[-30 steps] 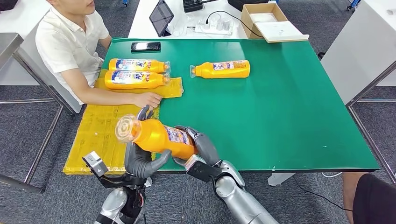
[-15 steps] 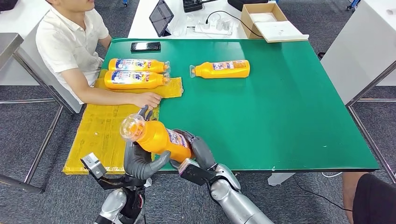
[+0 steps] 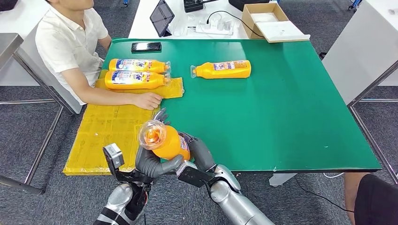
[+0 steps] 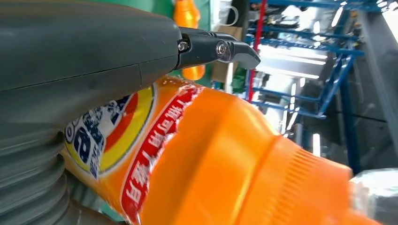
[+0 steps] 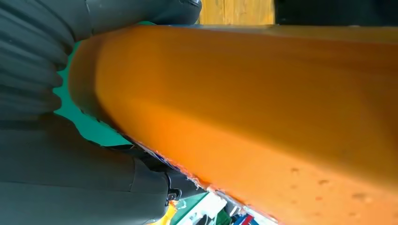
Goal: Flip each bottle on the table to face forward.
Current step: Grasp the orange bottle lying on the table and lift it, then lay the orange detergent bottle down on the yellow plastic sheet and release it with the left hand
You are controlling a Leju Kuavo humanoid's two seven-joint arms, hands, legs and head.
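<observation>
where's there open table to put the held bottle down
The green table is bare across its right half and the middle in front of the lone bottle. The left side is crowded: two bottles on the yellow sheet, and a person's hand. Both hands, left hand and right hand, hold the orange bottle.

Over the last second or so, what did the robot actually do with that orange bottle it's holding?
Both hands, the left hand and the right hand, kept hold of the orange bottle and swung it: its clear cap moved rightward and now points up toward the camera. The left arm shifted right with it. The three bottles lying on the table and the person's hand stayed put.
</observation>
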